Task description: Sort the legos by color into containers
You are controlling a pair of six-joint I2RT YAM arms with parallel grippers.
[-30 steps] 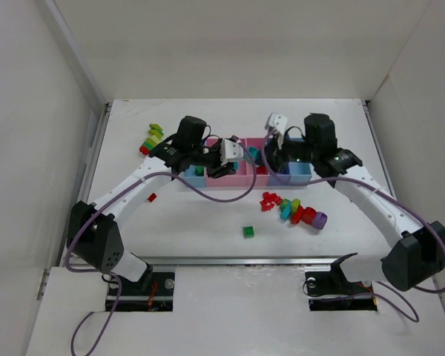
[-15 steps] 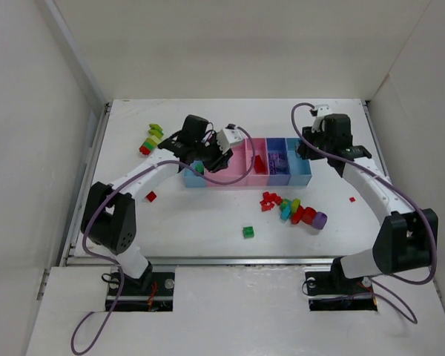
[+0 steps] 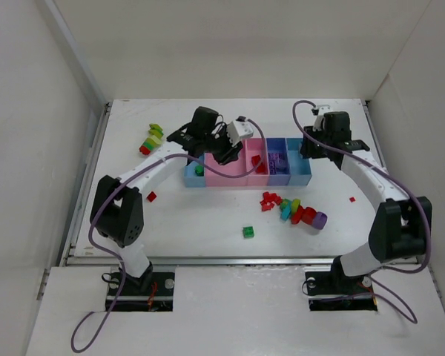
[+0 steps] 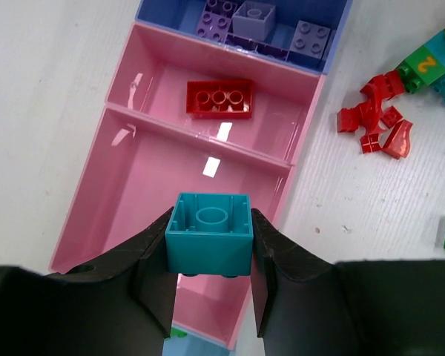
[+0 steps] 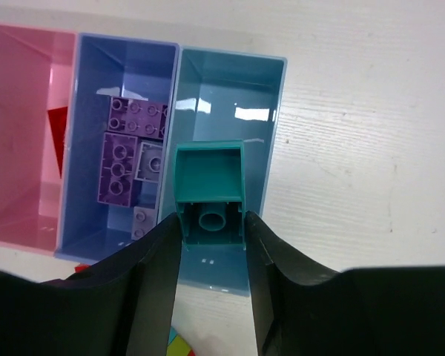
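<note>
My left gripper (image 4: 210,239) is shut on a teal brick (image 4: 210,231) and holds it above the wide pink tray (image 4: 144,185); it also shows in the top view (image 3: 232,146). My right gripper (image 5: 211,222) is opening to let go of a darker teal brick (image 5: 209,189) above the right-end light blue tray (image 5: 230,81), and shows in the top view (image 3: 317,144). The narrow pink tray (image 4: 282,133) holds a red brick (image 4: 219,99). The purple-blue tray (image 5: 89,111) holds purple bricks (image 5: 122,152). A green brick (image 3: 199,170) lies in the left light blue tray (image 3: 189,178).
A pile of red, teal, green and purple bricks (image 3: 293,209) lies in front of the trays. A single green brick (image 3: 248,231), a small red one (image 3: 152,196) and a green-yellow chain (image 3: 152,137) lie on the table. Walls stand at both sides.
My left gripper moved a little with the teal brick, over the wide pink tray. My right gripper swung right to the end blue tray, then barely moved.
</note>
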